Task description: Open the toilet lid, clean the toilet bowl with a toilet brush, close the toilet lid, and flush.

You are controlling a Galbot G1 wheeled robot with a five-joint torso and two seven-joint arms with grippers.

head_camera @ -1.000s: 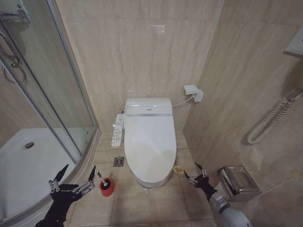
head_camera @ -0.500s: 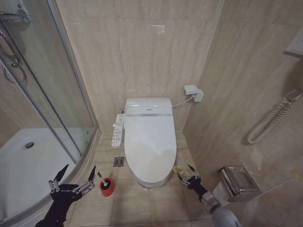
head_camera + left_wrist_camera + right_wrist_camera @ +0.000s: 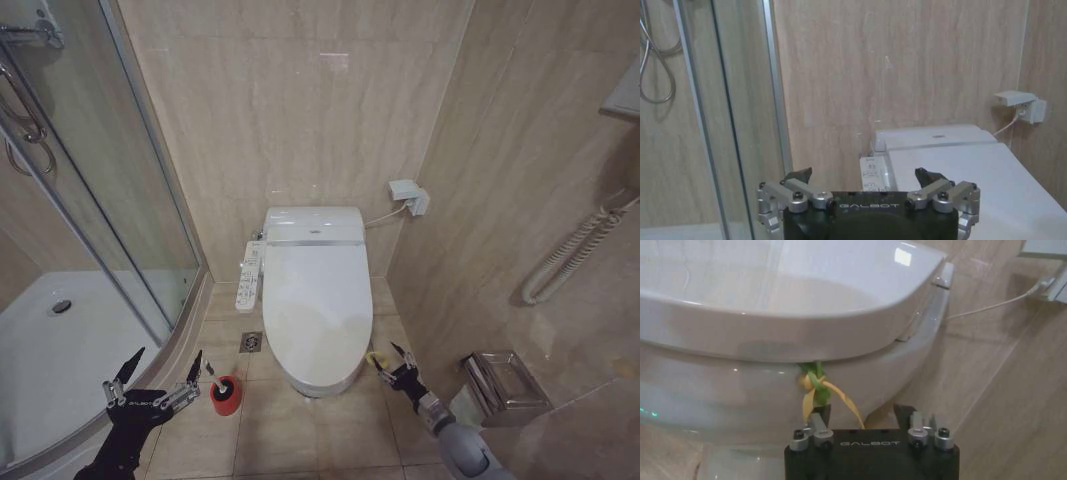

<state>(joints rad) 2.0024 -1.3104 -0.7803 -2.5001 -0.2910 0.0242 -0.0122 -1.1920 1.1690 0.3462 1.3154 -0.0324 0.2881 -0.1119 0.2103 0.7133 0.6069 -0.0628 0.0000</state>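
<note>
Head view, looking down into a tiled bathroom. Centre: the white ceramic toilet bowl [image 3: 322,378] of the smart toilet, covered by the large glossy white plastic toilet lid [image 3: 316,300], which lies flat and closed over it. A white remote panel [image 3: 248,275] hangs along the toilet's left side, and a small metal floor drain [image 3: 250,342] sits in the tiles just below it. Lower left: the short round red holder cup [image 3: 226,396] stands on the floor beside the bowl's front, with the thin pale-handled toilet brush [image 3: 213,374] standing in it, handle tilted up and outward; the bristle head is hidden inside the cup. The black left gripper [image 3: 153,382] hangs near the cup, between it and the curved white shower tray [image 3: 60,350], its fingers spread wide and holding nothing. Lower right: the black right gripper [image 3: 396,367] reaches to the bowl's right flank, jaws parted, at a green-and-yellow band loop [image 3: 377,358] hanging under the lid's edge. A shiny metal box [image 3: 503,386] is mounted on the right wall.

Left wrist view: the left gripper [image 3: 867,176], fingers apart, faces the closed lid [image 3: 967,180] and the glass shower door [image 3: 733,115].

Right wrist view: the right gripper [image 3: 863,415] sits just below the band loop [image 3: 819,390], one fingertip beside its strands; whether it touches them cannot be told.
</note>
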